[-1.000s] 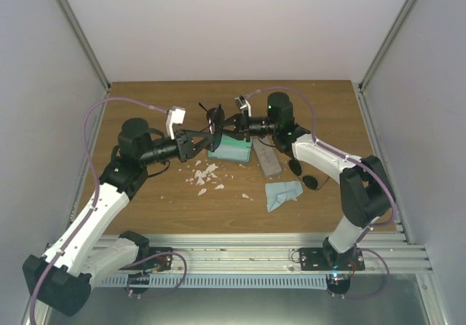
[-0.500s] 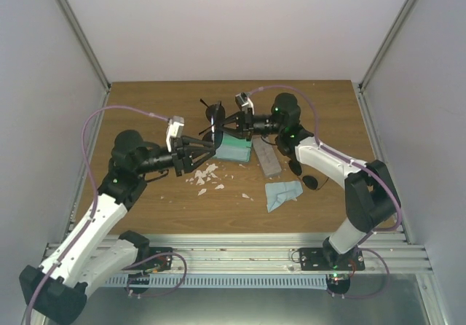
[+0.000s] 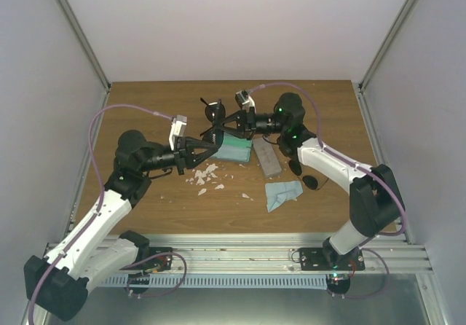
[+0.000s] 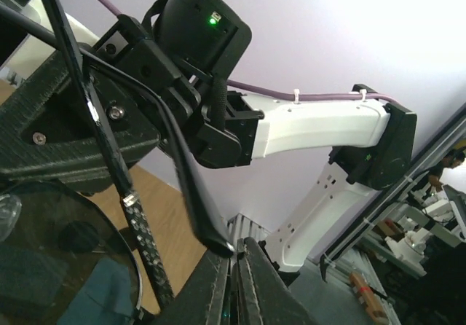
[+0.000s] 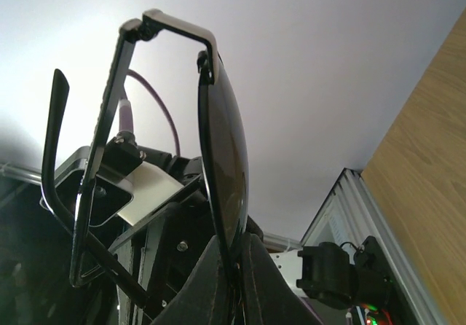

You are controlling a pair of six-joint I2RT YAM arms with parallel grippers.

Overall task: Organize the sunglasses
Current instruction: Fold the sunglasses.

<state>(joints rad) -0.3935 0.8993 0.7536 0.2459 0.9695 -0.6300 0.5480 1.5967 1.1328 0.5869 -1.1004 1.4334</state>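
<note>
A brown wood-grain table (image 3: pixel 218 216) sits inside a three-sided booth. Plain pale walls, faintly lilac, close it in: a back wall (image 3: pixel 233 26), a left wall (image 3: pixel 36 121) and a right wall (image 3: pixel 429 121). Grey metal posts (image 3: pixel 78 30) run along both rear corners. A ribbed aluminium rail (image 3: pixel 240 256) edges the near side. Light is soft and even. Beyond the booth, a blurred, cluttered workshop (image 4: pixel 437 223) shows.

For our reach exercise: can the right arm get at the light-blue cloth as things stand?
Probably not: the right gripper is shut on the sunglasses, though the cloth lies uncovered.
</note>
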